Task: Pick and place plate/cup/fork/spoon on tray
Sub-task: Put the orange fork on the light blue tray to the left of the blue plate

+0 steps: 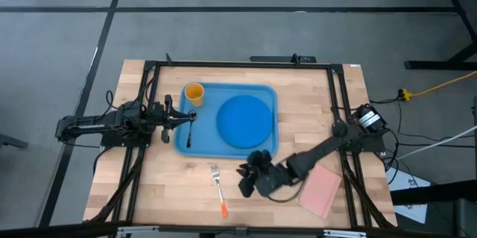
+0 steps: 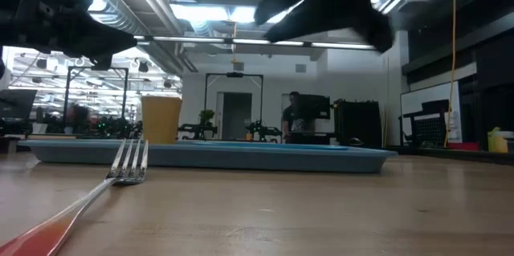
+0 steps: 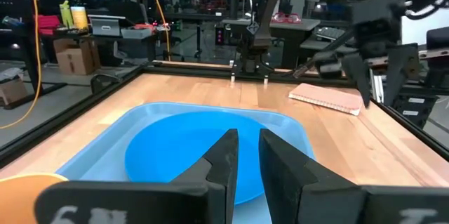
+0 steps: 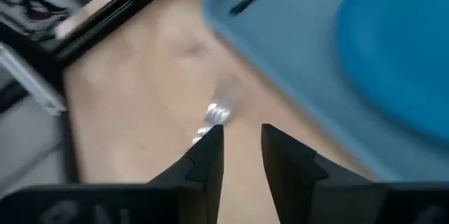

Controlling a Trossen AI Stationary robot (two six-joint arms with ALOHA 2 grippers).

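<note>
The light blue tray (image 1: 262, 95) lies mid-table. On it are the deep blue plate (image 1: 244, 120), the yellow-orange cup (image 1: 194, 92) upright at its far left corner, and the dark spoon (image 1: 188, 132) flat along its left side. The fork (image 1: 218, 188) lies on the wood in front of the tray, tines toward it. My left gripper (image 1: 191, 116) is over the tray's left edge by the spoon's far end, its fingers (image 3: 228, 155) a narrow gap apart and empty. My right gripper (image 1: 246, 178) hovers just right of the fork, narrowly open and empty, and the fork's tines (image 4: 214, 115) show ahead of it.
A pink book (image 1: 320, 190) lies at the table's near right, under my right arm. Bare wood lies left of the fork and right of the tray. Black frame rails run along the table's left, right and far sides.
</note>
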